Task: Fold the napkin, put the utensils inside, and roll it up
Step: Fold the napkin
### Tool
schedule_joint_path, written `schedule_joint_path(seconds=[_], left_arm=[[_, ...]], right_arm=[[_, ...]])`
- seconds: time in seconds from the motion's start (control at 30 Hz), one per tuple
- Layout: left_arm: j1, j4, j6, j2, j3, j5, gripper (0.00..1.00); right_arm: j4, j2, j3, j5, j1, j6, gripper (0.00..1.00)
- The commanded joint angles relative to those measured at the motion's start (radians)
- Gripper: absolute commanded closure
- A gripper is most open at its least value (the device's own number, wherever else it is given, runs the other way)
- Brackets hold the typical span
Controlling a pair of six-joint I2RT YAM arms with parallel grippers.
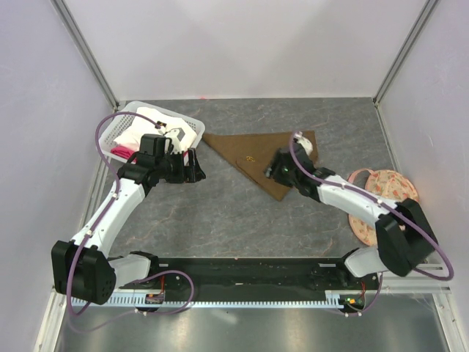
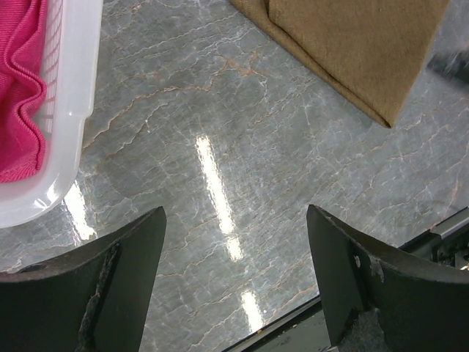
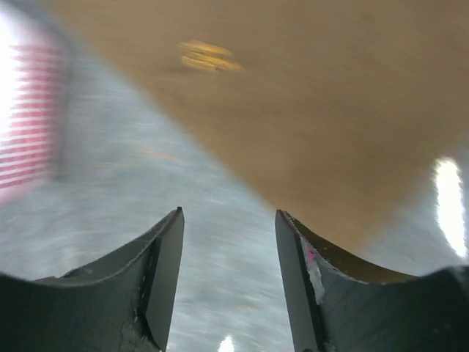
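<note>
- One olive-brown soft cloth napkin [image 1: 249, 149], a flat folded triangle, lies just ahead of the right gripper [image 3: 229, 216].
- Two grippers: it and the left gripper [image 2: 236, 213] both gape, grasping nothing.
- One small gold emblem is on the napkin.

No text, brand, number or sign is showing clearly enough to be read in any view. A small dark label [image 1: 176, 134] is lying on the white cloth [image 1: 155, 117] in the basket [image 1: 110, 143], but its print is appearing too small to read.
</note>
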Motion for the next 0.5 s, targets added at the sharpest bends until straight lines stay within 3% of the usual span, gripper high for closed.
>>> schedule_joint_path(seconds=[0.0, 0.17, 0.47], left_arm=[[-0.006, 0.039, 0.027, -0.018, -0.007, 0.011, 0.15], [-0.006, 0.039, 0.026, -0.008, -0.005, 0.011, 0.15], [-0.006, 0.040, 0.026, 0.004, -0.005, 0.011, 0.15]], right_arm=[[-0.017, -0.149, -0.246, -0.067, -0.086, 0.151, 0.43], [0.017, -0.260, -0.366, -0.136, -0.134, 0.202, 0.53], [0.201, -0.214, -0.471, -0.217, -0.181, 0.271, 0.54]])
